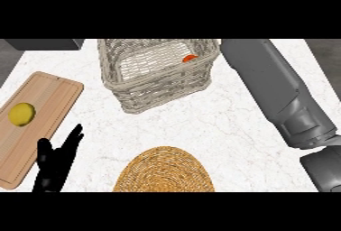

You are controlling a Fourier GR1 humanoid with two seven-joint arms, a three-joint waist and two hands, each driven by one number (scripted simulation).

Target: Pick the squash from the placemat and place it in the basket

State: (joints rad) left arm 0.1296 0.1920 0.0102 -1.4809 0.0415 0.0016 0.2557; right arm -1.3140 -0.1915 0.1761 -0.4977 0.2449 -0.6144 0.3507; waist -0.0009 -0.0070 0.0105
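A small patch of orange, the squash (190,58), shows inside the basket (160,85) by its near right corner, mostly hidden behind the woven wall; little more of it can be made out. The basket is a pale grey wicker one standing in the upper middle of the frame on the white marbled counter (226,122). Along the right side of the frame the grey right forearm (279,94) runs from the lower right up to the basket's right edge, where it ends just beside the rim; the right hand itself is not visible, so its state cannot be told. At the bottom centre lies the round straw-coloured placemat (164,171), bare. In the lower left the black left hand (57,164) rests with fingers straight and pointing up, holding nothing, overlapping the near corner of a wooden cutting board (47,99). A yellow lemon (21,114) sits on that board at the left edge.
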